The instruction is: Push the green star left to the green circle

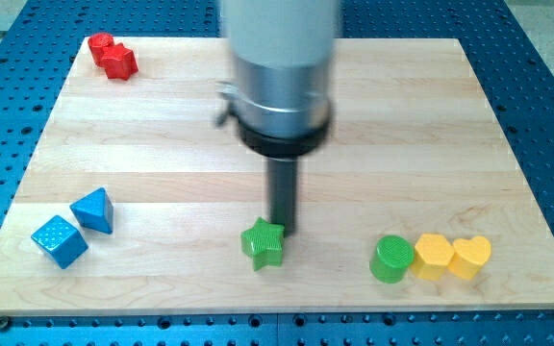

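The green star (263, 244) lies near the board's bottom edge, a little left of centre. The green circle (391, 259) stands to the star's right, near the bottom right, apart from it by a wide gap. My tip (284, 231) rests on the board at the star's upper right corner, touching or almost touching it. The rod rises to the grey arm body (282, 67) at the view's top centre.
A yellow block (434, 256) touches the green circle's right side, and a yellow heart (470, 257) touches that block. A blue triangle (94, 210) and a blue cube (60, 240) sit at the bottom left. Two red blocks (113, 55) sit at the top left corner of the wooden board (162, 144).
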